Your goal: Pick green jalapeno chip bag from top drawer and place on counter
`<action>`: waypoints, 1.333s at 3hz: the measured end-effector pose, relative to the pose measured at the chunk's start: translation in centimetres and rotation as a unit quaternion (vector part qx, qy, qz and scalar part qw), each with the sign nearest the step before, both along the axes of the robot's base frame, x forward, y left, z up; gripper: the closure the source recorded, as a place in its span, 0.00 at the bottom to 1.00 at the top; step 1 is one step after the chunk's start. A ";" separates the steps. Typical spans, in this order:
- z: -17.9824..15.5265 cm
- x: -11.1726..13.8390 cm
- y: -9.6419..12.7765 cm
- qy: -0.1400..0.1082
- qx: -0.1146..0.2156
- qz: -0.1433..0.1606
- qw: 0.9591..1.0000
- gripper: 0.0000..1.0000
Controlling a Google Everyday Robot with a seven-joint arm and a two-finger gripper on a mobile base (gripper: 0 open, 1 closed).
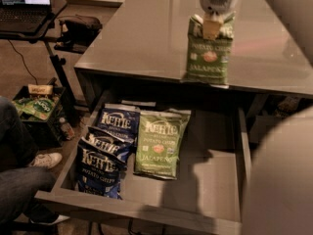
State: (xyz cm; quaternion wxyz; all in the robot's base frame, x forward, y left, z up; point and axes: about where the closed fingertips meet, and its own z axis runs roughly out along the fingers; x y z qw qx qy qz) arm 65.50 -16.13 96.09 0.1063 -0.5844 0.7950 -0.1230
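My gripper (212, 26) is shut on the top edge of a green jalapeno chip bag (209, 56) and holds it upright, hanging over the front part of the counter (146, 38). The bag's lower edge is at or just above the counter surface near its front edge. Below, the top drawer (215, 185) stands pulled open. A second green jalapeno bag (157, 143) lies flat in it, next to three dark blue Kettle bags (105, 155).
A black laptop stand with a laptop (24, 9) is at the far left. A crate with green packets (34, 106) sits on the floor beside it. A person's leg and shoe (29, 175) are at the lower left. A pale rounded part of my arm (283, 180) fills the lower right.
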 end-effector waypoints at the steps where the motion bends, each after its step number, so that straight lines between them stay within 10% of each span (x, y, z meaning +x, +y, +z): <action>1: 0.4 3.7 -0.2 -0.010 -0.012 0.001 1.000 1.00; 4: -1.3 11.4 0.9 -0.040 -0.023 0.020 0.999 1.00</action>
